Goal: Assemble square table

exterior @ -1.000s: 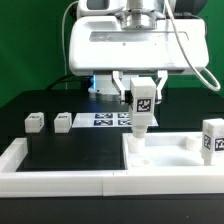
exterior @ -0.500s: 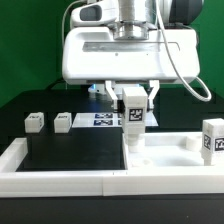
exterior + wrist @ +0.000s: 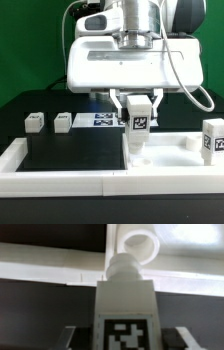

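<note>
Over the tabletop's (image 3: 172, 160) corner toward the exterior view's left, the pincer (image 3: 140, 118) holds one leg (image 3: 139, 132) upright, its jaws closed narrowly on the leg's tagged upper part. The tabletop itself lies flat on the table (image 3: 70, 150), toward the exterior view's right.

From the wrist view, the leg's rounded tip (image 3: 122, 266) points toward a round socket (image 3: 138, 245) in the tabletop and looks a little off its centre. Whether the tip already touches the tabletop I cannot tell.

The step in hand looks like fitting this leg into its corner socket. Next, I judge, the arm must line the tip up squarely over the socket, lower it straight, then turn the leg in while keeping it vertical, since a tilt could jam it.

A loose leg (image 3: 36, 121) and a second loose leg (image 3: 64, 121) lie on the table, well apart from the pincer. A fourth leg (image 3: 213, 138) stands at the tabletop's edge on the exterior view's right.
</note>
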Motion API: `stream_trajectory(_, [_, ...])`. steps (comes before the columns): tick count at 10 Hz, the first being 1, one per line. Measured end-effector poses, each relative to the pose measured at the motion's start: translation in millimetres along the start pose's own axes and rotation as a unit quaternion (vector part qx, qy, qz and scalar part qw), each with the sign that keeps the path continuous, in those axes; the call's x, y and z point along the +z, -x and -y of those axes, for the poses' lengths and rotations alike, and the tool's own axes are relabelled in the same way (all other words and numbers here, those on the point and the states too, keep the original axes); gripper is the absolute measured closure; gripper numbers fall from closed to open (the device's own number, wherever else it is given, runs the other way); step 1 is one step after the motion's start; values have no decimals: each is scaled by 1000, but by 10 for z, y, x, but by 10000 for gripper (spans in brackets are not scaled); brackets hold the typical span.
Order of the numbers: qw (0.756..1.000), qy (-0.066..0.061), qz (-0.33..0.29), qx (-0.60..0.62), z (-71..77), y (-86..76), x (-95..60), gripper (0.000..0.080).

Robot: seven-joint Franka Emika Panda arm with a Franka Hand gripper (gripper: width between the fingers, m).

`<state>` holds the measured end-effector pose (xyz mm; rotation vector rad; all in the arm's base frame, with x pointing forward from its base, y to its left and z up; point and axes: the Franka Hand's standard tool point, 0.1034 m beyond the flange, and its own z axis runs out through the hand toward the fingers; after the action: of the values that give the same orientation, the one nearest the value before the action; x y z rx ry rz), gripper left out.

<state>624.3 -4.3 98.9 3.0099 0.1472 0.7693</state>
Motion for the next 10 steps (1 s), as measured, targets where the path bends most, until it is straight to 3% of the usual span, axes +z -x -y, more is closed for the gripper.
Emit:
stream_trajectory(2, [1000, 4, -11, -1, -12, -4, 3, 512])
stream_trajectory(6, [1000, -4, -11, -4, 109, -11, 23, 512])
stream_trajectory(10, [1000, -3, -5, -6, 102, 75, 101, 512])
